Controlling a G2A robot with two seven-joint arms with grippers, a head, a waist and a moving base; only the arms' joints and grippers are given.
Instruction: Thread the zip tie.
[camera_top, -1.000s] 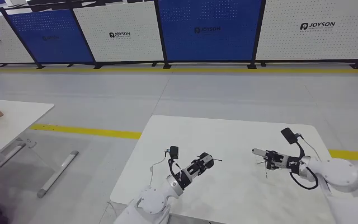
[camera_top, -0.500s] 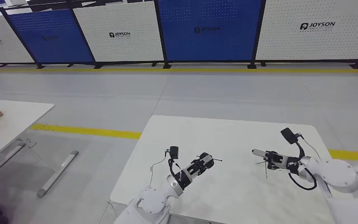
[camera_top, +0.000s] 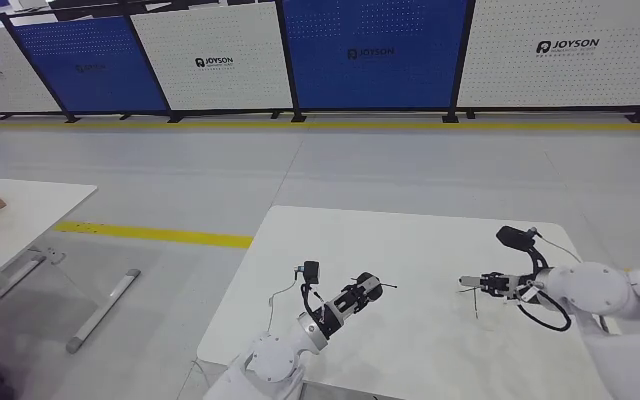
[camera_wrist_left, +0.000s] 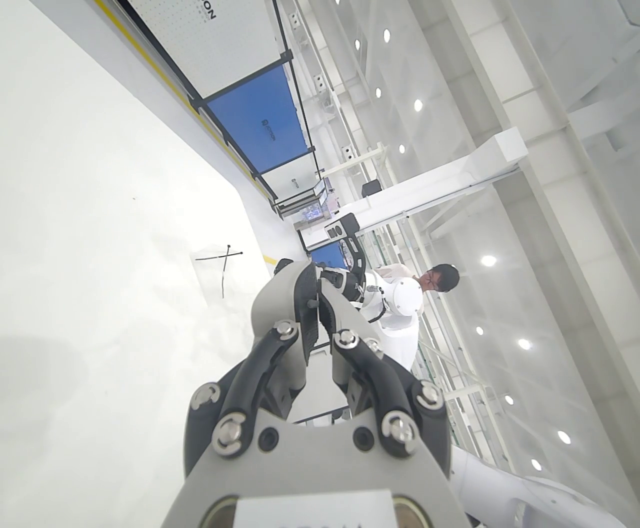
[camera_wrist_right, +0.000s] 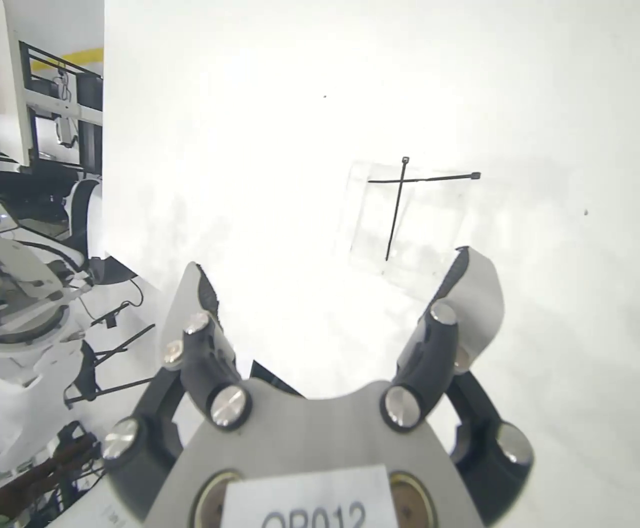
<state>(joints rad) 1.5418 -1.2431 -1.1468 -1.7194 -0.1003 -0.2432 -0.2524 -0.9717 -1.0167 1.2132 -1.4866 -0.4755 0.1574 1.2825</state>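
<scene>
Two thin black zip ties (camera_wrist_right: 398, 200) lie crossed on a clear plastic sheet (camera_wrist_right: 425, 240) on the white table (camera_top: 400, 240). My right gripper (camera_wrist_right: 332, 275) hovers open a short way from them, with nothing between its fingers. From above, the right gripper (camera_top: 464, 282) sits just above the zip ties (camera_top: 472, 296) at the table's right. My left gripper (camera_wrist_left: 316, 290) is shut, held over the table's front left, with the zip ties (camera_wrist_left: 226, 257) farther off. Seen from above, a thin dark line pokes out past the left gripper (camera_top: 372, 283); I cannot tell what it is.
The table's near-left edge (camera_wrist_right: 105, 150) drops to the floor, with equipment beyond it. A second white table (camera_top: 40, 205) stands to the far left. Blue and white panels (camera_top: 370, 50) line the back of the room.
My right gripper has turned and shifted slightly down and right, closer over the crossed zip ties. The left arm has stayed still.
</scene>
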